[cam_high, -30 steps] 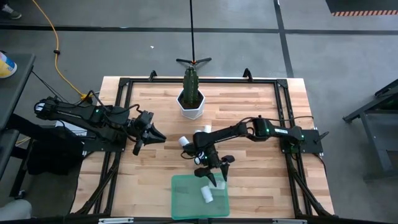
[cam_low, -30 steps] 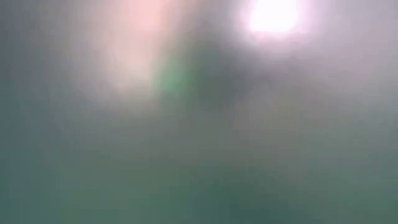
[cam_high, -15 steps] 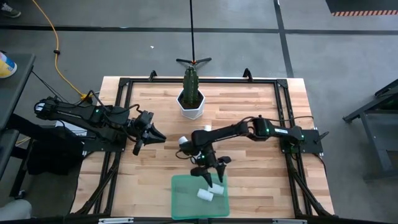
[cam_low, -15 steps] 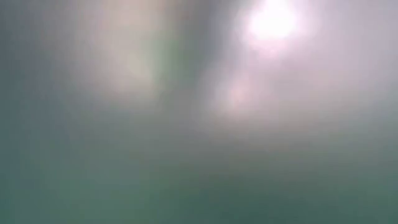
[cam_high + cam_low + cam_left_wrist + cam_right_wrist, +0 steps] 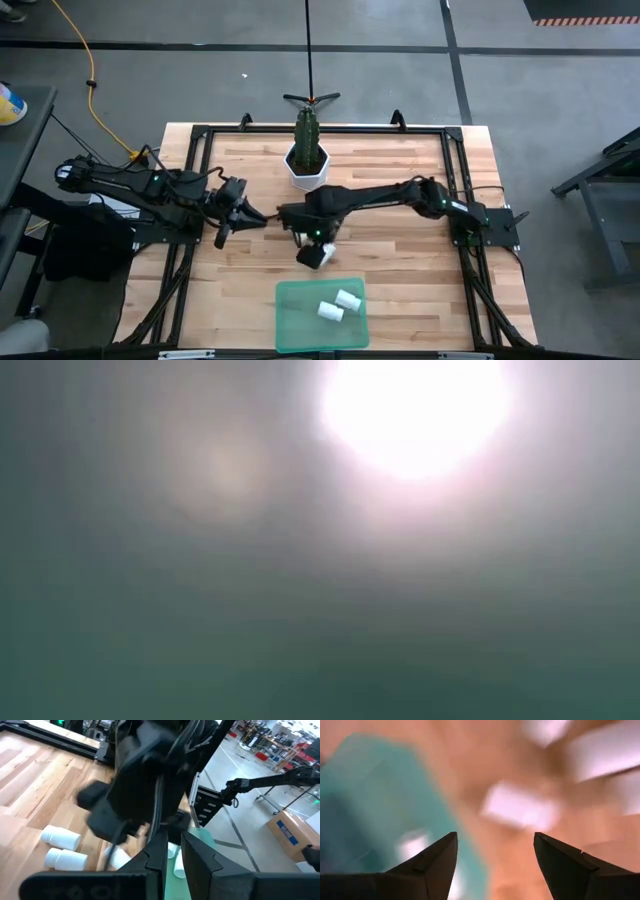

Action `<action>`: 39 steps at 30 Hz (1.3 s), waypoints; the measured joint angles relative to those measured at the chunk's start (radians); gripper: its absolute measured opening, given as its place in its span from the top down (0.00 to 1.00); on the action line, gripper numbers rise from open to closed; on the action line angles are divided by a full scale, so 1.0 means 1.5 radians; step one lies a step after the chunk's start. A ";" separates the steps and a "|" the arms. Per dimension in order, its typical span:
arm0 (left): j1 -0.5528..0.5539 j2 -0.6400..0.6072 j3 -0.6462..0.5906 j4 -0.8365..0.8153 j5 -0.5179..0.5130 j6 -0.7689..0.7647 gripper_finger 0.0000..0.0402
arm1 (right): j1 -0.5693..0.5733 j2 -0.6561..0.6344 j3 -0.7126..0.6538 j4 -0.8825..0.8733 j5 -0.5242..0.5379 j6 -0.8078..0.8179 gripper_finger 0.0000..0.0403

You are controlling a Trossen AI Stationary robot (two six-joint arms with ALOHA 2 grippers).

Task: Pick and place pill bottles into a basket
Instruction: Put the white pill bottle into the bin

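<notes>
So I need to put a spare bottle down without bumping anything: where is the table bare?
Bare wood runs along the right side, between the right arm and the green tray, and in the far left corner beside the plant pot. It is crowded mid-table: the open right gripper hangs over loose pill bottles, with the shut left gripper close by.

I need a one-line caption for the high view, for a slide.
Right tool, open, hangs over the table beside the green basket holding two pill bottles; the shut left tool waits at the left.
</notes>
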 joint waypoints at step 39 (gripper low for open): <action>0.000 -0.004 0.000 -0.003 -0.158 0.000 0.78 | 0.036 -0.002 0.018 -0.008 0.310 0.445 0.37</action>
